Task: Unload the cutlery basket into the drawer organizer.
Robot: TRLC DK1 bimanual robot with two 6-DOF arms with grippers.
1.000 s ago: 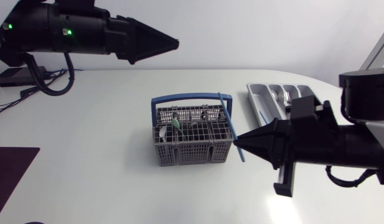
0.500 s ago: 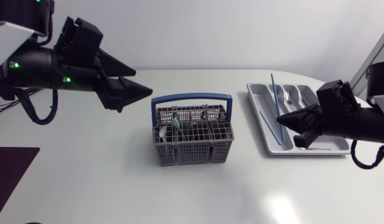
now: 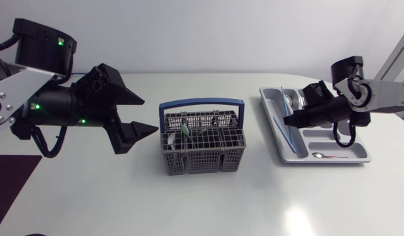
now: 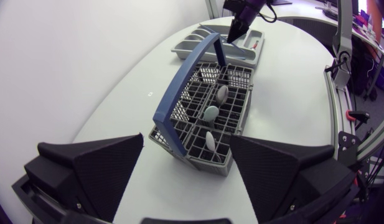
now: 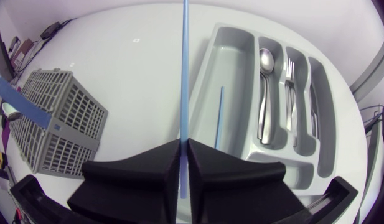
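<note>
- The grey cutlery basket [image 3: 202,145] with its upright blue handle is standing at the middle of the frame on the white counter [image 3: 90,196].
- It is holding several pieces: a green-handled piece [image 3: 185,130] is sticking up near its left side, and a spoon [image 3: 170,139] is lying just beside that. The left wrist view is showing three pale spoon bowls [image 4: 210,113] in a row of its compartments.
- The grey drawer organizer [image 3: 353,148] is lying at the right of the frame, well apart from the basket.
- A tablespoon [image 5: 264,93] and a fork [image 5: 290,99] are resting in neighbouring narrow compartments. A short blue stick [image 5: 220,118] is lying in the long compartment, and a small spoon [image 3: 323,155] is lying in the crosswise compartment at the lower edge.
- The left arm [image 3: 57,105] is coming in from the left edge. The left jaws are gaping wide and holding nothing, hovering just left of the basket without touching it. In the left wrist view the basket is sitting ahead of the two spread fingers [image 4: 104,168].
- The right arm [image 3: 378,95] is coming in from the right edge and reaching over the organizer. The right jaws are pinching a thin blue stick [image 5: 184,74] between closed fingers [image 5: 142,168].
- That stick is sitting crosswise in the jaws, running along the organizer's long compartment on the side facing the basket. Whether its far end is touching anything cannot be told.
</note>
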